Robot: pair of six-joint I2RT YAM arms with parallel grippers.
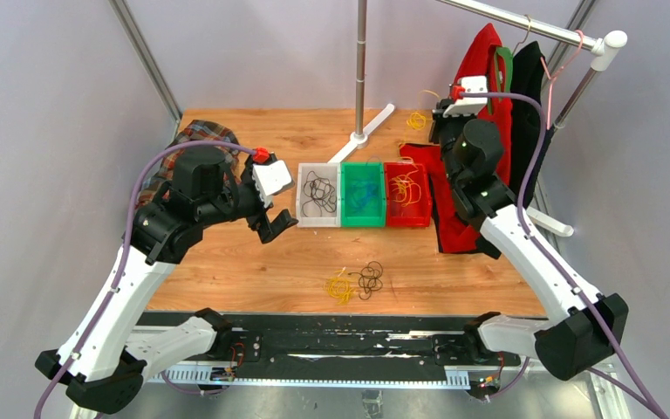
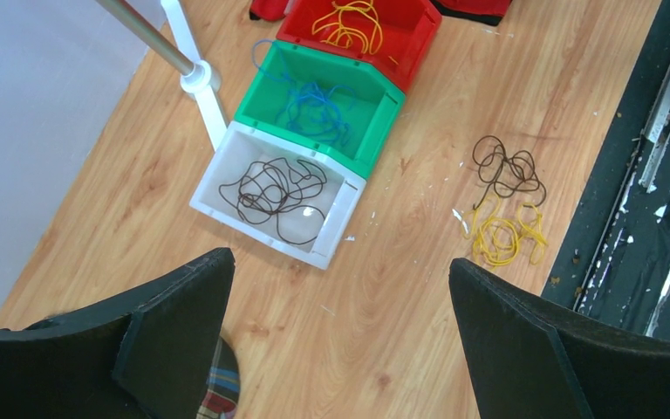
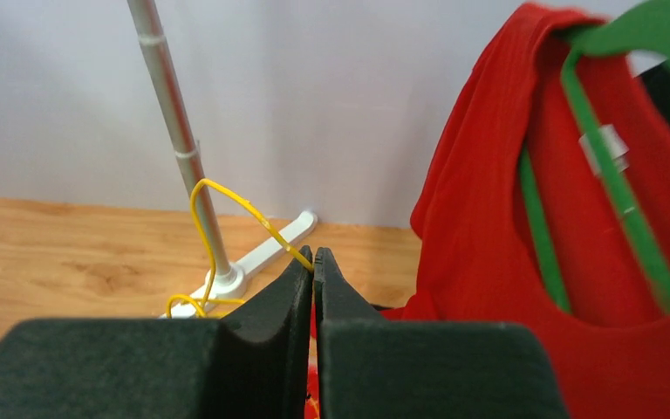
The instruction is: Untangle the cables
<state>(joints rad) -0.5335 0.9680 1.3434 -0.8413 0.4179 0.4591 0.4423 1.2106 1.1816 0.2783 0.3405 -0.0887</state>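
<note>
Right gripper (image 3: 313,257) is pressed fully together on a yellow cable (image 3: 227,194). The cable's thin loop arches up and to the left out of the fingertips, then drops toward more yellow coils lower down. Whether those coils touch the wood I cannot tell. This gripper is over the far right part of the table (image 1: 253,279), near the foot of a white stand (image 3: 227,279) and just beside a red shirt (image 3: 488,218) on a green hanger (image 3: 615,205).

Left gripper (image 2: 340,262) hangs spread wide with nothing between its fingers, above bare wood just left of three bins that touch in a row. The white bin (image 2: 270,237), the nearest to it, holds a looped black cable (image 2: 270,188). The green bin (image 2: 382,131) in the middle holds a blue cable (image 2: 314,105). The red bin (image 2: 420,35) holds yellow cables (image 2: 349,26).

Nearer the arm bases, well apart from the bins, a small tangle lies on the table. It is made of a loose black cable (image 2: 506,170) and a loose yellow cable (image 2: 497,240), which overlap where they meet.
</note>
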